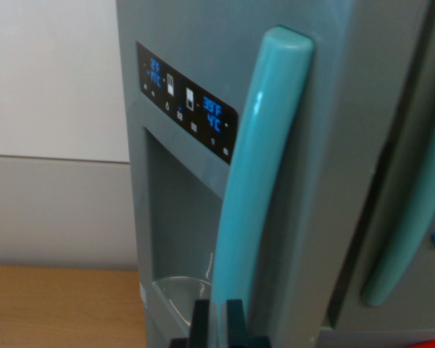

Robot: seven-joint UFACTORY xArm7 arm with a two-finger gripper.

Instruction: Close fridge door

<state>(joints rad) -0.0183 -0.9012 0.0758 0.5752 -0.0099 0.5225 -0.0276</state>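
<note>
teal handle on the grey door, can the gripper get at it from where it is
Probably yes: the gripper sits right at the foot of the teal handle on the grey door, and nothing shows between them.

Only the pincer (217, 322) fingertips show; the second handle (413, 217) runs off-frame.

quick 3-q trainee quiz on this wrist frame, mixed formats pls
1. True or false: the teal handle is mounted on the grey fridge door.
2. The black display panel sits on which side of that handle in the wrist view: A) left B) right?
3. Fill in: the recess below the panel is the ____.

Key: 1 true; 2 A; 3 dispenser. The gripper shows only two dark fingers at the bottom edge.
</note>
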